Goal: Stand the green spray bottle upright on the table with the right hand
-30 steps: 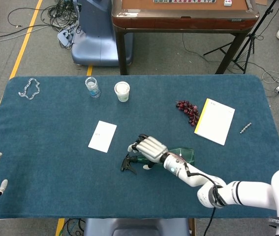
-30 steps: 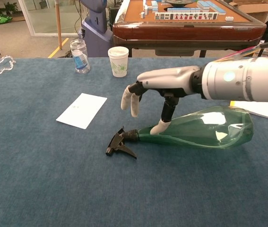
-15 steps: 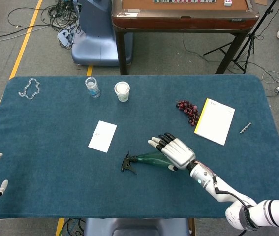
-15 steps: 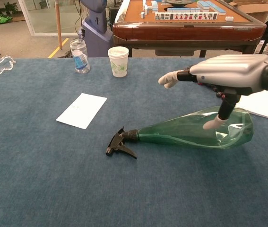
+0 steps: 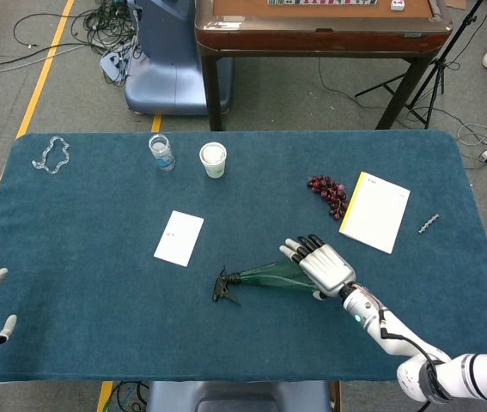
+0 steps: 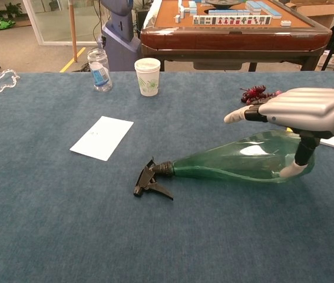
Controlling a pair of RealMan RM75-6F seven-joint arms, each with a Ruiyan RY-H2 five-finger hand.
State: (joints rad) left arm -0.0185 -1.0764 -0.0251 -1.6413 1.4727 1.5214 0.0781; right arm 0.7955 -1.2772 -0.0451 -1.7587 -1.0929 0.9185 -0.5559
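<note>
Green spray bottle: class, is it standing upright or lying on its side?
On its side: the green spray bottle lies along the table.

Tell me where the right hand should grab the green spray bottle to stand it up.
Probably the wide body of the green spray bottle, from above, fingers wrapping across its width. It lies on its side, black trigger head pointing left, and the right hand is over the fat base end.
</note>
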